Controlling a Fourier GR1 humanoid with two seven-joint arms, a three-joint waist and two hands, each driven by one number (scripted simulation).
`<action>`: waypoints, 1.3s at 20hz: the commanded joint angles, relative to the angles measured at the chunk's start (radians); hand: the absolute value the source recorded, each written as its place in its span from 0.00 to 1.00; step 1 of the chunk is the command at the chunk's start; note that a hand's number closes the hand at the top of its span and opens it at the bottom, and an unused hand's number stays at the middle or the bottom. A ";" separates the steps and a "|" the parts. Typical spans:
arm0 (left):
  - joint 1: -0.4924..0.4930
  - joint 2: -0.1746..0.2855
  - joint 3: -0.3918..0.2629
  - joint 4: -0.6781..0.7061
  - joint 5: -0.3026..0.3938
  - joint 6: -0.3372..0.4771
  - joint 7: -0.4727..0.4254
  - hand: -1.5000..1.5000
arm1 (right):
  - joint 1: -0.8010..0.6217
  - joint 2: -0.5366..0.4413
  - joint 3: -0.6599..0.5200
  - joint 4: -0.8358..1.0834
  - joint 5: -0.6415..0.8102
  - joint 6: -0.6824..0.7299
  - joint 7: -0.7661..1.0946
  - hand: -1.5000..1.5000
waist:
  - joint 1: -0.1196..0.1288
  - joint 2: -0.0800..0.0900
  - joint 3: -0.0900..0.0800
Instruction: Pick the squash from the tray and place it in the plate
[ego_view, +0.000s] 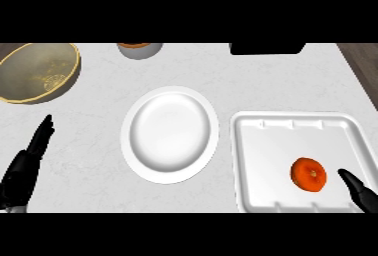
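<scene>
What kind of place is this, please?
Most likely a kitchen: a pale marbled counter carries a white plate, a white tray with an orange squash, and a bowl at the far left.

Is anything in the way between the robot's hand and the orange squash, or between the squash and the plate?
No, nothing visible. The right hand sits just right of the squash, with only bare tray between. From the squash to the plate, there is just the tray's raised rim and bare counter.
</scene>
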 joint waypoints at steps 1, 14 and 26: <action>0.026 -0.043 -0.015 0.013 -0.033 0.017 -0.051 0.50 | 0.219 0.059 0.124 -0.177 0.093 0.002 -0.011 0.00 | 0.013 0.005 0.002; -0.015 -0.062 -0.010 0.045 -0.028 -0.014 -0.064 0.50 | 0.362 -0.410 0.069 -0.287 0.260 0.122 0.591 0.00 | 0.029 0.012 0.001; 0.001 -0.049 0.028 0.065 -0.052 -0.053 -0.091 0.50 | 0.160 -0.556 0.133 -0.141 0.290 0.317 0.887 0.00 | 0.031 0.010 0.002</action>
